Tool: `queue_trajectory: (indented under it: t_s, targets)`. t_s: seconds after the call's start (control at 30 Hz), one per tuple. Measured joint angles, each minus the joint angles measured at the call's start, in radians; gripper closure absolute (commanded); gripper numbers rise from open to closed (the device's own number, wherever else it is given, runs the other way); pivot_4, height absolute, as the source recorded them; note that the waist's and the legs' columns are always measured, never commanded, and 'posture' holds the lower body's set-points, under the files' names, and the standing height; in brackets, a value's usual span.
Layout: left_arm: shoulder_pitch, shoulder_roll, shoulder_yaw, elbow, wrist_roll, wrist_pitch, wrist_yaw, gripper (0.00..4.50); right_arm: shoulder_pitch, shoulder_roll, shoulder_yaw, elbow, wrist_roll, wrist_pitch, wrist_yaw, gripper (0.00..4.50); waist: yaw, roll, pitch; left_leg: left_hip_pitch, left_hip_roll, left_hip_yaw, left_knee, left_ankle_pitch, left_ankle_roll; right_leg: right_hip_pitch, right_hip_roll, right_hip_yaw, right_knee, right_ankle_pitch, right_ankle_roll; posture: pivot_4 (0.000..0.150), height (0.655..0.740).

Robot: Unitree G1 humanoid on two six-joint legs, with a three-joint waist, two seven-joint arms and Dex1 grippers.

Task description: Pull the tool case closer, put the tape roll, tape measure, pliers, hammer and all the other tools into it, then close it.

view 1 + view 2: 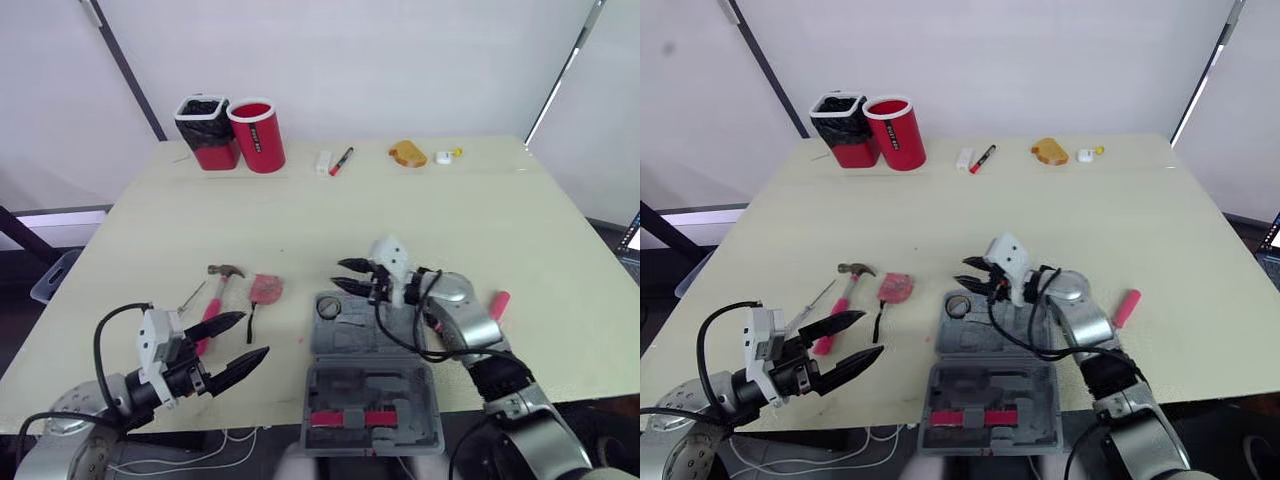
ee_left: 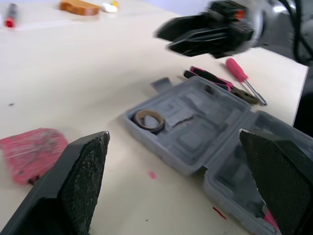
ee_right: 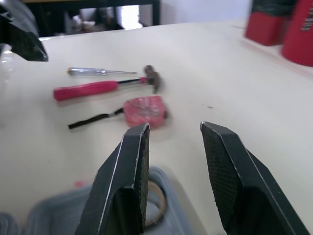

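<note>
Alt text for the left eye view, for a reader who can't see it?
An open grey tool case lies at the near edge of the table with a tape roll in its far half; the partly open right pincer hovers over that roll. Left of the case lie a pink tape measure and a pink-handled hammer, with the open, empty left pincer nearer the robot.

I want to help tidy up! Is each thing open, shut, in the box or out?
tool case, open
tape roll, in the case
tape measure, out on the table
hammer, out on the table
pliers, out on the table
left gripper, open, empty
right gripper, partly open, empty
</note>
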Motion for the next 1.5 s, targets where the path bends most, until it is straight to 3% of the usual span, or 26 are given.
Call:
queue_trajectory:
  t_s: [0.1, 0.23, 0.33, 0.37, 0.47, 0.6, 0.63, 0.93, 1.2, 1.3, 1.5]
  targets:
    - [0.003, -0.005, 0.016, 0.011, 0.000, -0.006, 0.013, 0.00, 0.051, -0.041, -0.040, -0.054, 0.038, 0.023, 0.004, 2.75, 0.001, 0.000, 0.000, 0.000, 0.000, 0.000, 0.000, 0.000, 0.000, 0.000, 0.000, 0.000, 0.000, 0.000, 0.000, 0.150, 0.7400]
    - [0.078, -0.052, 0.102, 0.086, -0.001, -0.031, 0.058, 0.00, 0.297, -0.233, -0.264, -0.148, 0.124, 0.003, 0.019, 2.75, 0.006, -0.002, 0.000, 0.000, -0.001, 0.001, 0.000, 0.000, 0.000, 0.001, 0.000, 0.001, -0.002, -0.001, -0.001, 0.150, 0.7400]
    - [0.088, -0.057, 0.122, 0.100, 0.000, -0.046, 0.061, 0.00, 0.352, -0.248, -0.310, -0.170, 0.150, -0.015, 0.016, 2.75, -0.001, -0.003, 0.000, 0.002, 0.000, 0.001, 0.000, 0.000, 0.001, 0.001, 0.003, 0.001, 0.000, -0.002, -0.003, 0.150, 0.7400]
    - [0.098, -0.061, 0.134, 0.113, 0.000, -0.065, 0.059, 0.00, 0.441, -0.263, -0.364, -0.207, 0.189, -0.038, 0.024, 2.75, 0.002, -0.002, 0.000, 0.002, 0.000, 0.000, 0.000, 0.000, 0.000, 0.001, 0.003, 0.001, 0.000, -0.002, -0.003, 0.150, 0.7400]
    - [0.148, -0.066, 0.210, 0.240, 0.018, -0.103, 0.061, 0.00, 0.656, -0.318, -0.556, -0.182, 0.253, -0.077, 0.049, 1.95, 0.019, -0.003, -0.001, 0.001, -0.001, 0.001, -0.001, 0.000, 0.000, 0.002, 0.002, 0.001, -0.004, -0.003, -0.003, 0.150, 0.7400]
    - [0.146, -0.066, 0.229, 0.340, 0.037, -0.141, 0.049, 0.00, 0.770, -0.322, -0.640, -0.150, 0.294, -0.126, 0.064, 0.12, 0.020, -0.005, -0.001, 0.003, 0.000, 0.002, 0.000, 0.000, 0.001, 0.002, 0.001, 0.002, -0.004, -0.005, 0.001, 0.150, 0.7400]
    - [0.145, -0.065, 0.230, 0.347, 0.038, -0.149, 0.045, 0.00, 0.789, -0.322, -0.651, -0.144, 0.304, -0.138, 0.073, 0.01, 0.020, -0.006, -0.002, 0.004, 0.001, 0.002, 0.001, 0.000, 0.001, 0.002, 0.000, 0.002, -0.003, -0.005, 0.001, 0.150, 0.7400]
    - [0.156, -0.065, 0.236, 0.448, 0.056, -0.196, 0.018, 0.00, 0.875, -0.326, -0.743, -0.047, 0.377, -0.192, 0.115, 0.01, 0.022, -0.008, -0.004, 0.004, 0.003, 0.001, 0.000, -0.001, 0.000, 0.002, -0.001, 0.003, -0.003, -0.005, 0.001, 0.150, 0.7400]
    - [0.158, -0.064, 0.229, 0.404, 0.059, -0.192, 0.027, 0.00, 0.869, -0.347, -0.739, 0.027, 0.394, -0.224, 0.164, 0.01, 0.023, -0.008, -0.004, 0.004, 0.003, 0.000, 0.000, -0.001, 0.000, 0.002, -0.002, 0.004, -0.003, -0.005, 0.001, 0.150, 0.7400]
    - [0.147, -0.064, 0.218, 0.327, 0.070, -0.177, 0.062, 0.00, 0.852, -0.374, -0.729, -0.016, 0.420, -0.191, 0.191, 0.01, 0.024, -0.007, -0.005, 0.004, 0.003, 0.000, 0.000, -0.001, 0.000, 0.002, -0.002, 0.004, -0.003, -0.004, 0.000, 0.150, 0.7400]
    - [0.036, -0.091, 0.110, 0.152, 0.114, -0.058, 0.266, 0.00, 0.766, -0.449, -0.634, -0.183, 0.489, -0.104, 0.290, 0.01, 0.025, -0.007, -0.005, 0.003, 0.000, 0.001, 0.000, 0.000, 0.000, 0.003, 0.000, 0.003, -0.003, -0.002, -0.003, 0.150, 0.7400]
